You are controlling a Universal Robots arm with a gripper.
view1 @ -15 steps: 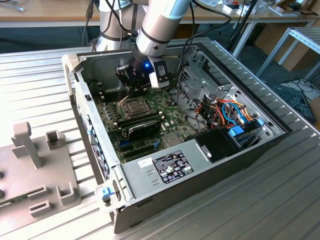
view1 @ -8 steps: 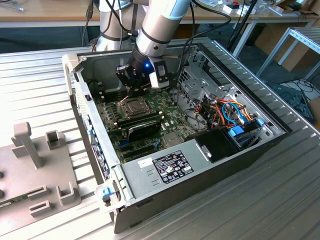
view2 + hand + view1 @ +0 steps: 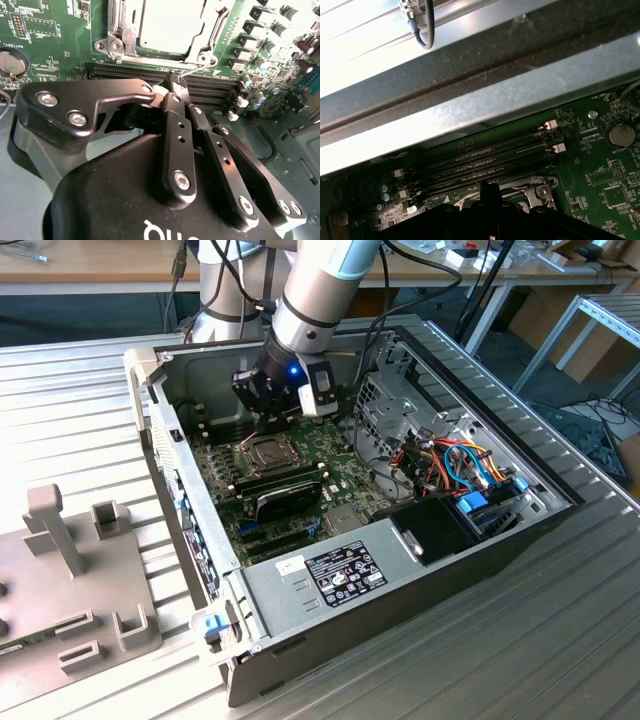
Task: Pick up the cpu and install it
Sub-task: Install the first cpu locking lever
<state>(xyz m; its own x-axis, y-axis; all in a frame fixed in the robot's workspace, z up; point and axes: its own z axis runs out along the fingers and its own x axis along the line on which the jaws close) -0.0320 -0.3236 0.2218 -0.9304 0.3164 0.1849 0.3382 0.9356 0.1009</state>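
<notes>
We log the tool (image 3: 178, 86) clenched; the cpu (image 3: 165, 22) sits in the socket frame (image 3: 116, 37) just ahead of its tips.

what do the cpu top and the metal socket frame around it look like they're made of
cpu: probably metal, a flat, pale silver-grey top with a soft matte sheen.
socket frame: probably stamped steel, shinier, with bright glints along its bent edges and screw heads.

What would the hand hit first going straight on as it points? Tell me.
Probably the black memory slots, right ahead of the hand, beside the socket frame; depth is unclear.
</notes>
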